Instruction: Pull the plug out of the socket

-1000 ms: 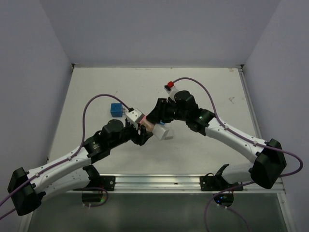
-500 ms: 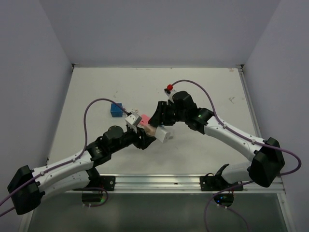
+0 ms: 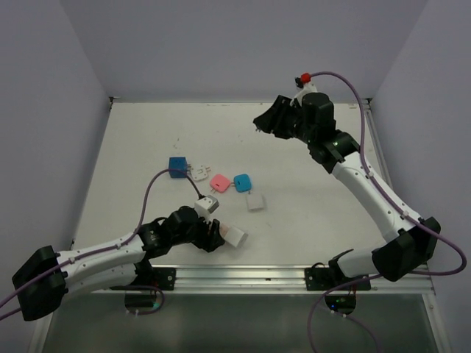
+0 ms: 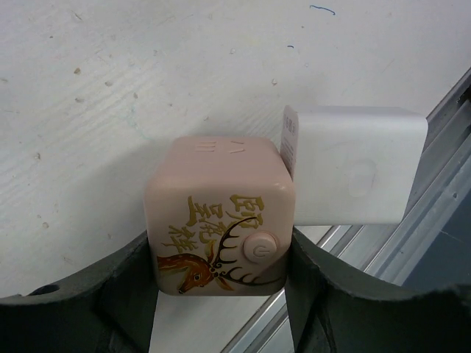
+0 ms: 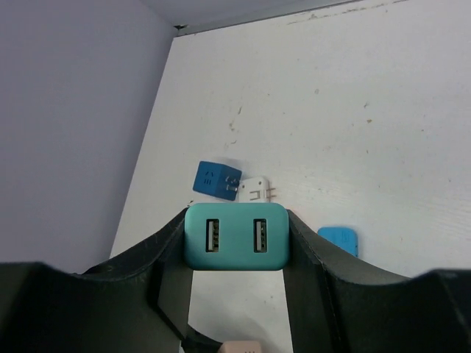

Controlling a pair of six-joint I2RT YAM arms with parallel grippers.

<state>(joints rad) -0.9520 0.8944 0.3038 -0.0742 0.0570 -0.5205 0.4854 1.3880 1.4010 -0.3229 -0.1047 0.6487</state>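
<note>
My left gripper (image 3: 215, 234) (image 4: 221, 261) is shut on a pale pink cube socket (image 4: 221, 213) with a gold deer picture and a round button. It is held low over the table near the front rail. A white block plug (image 4: 353, 173) (image 3: 235, 236) is still stuck in the socket's right side. My right gripper (image 3: 263, 122) (image 5: 235, 246) is shut on a teal two-port USB plug (image 5: 235, 235). It is held high over the back right of the table, well apart from the socket. The socket's top edge shows at the bottom of the right wrist view (image 5: 239, 346).
A dark blue cube socket (image 3: 177, 166) (image 5: 215, 179) with a white adapter (image 3: 197, 173) (image 5: 254, 189) beside it lies left of centre. A pink plug (image 3: 219, 182), a light blue plug (image 3: 241, 182) (image 5: 338, 240) and a white plug (image 3: 255, 202) lie mid-table. A metal rail (image 3: 243, 276) runs along the front edge.
The two grippers, joined at mid-table before, have come apart. The right one rose to the back right holding the teal plug. The left one drew back toward the front rail with the pink socket.
</note>
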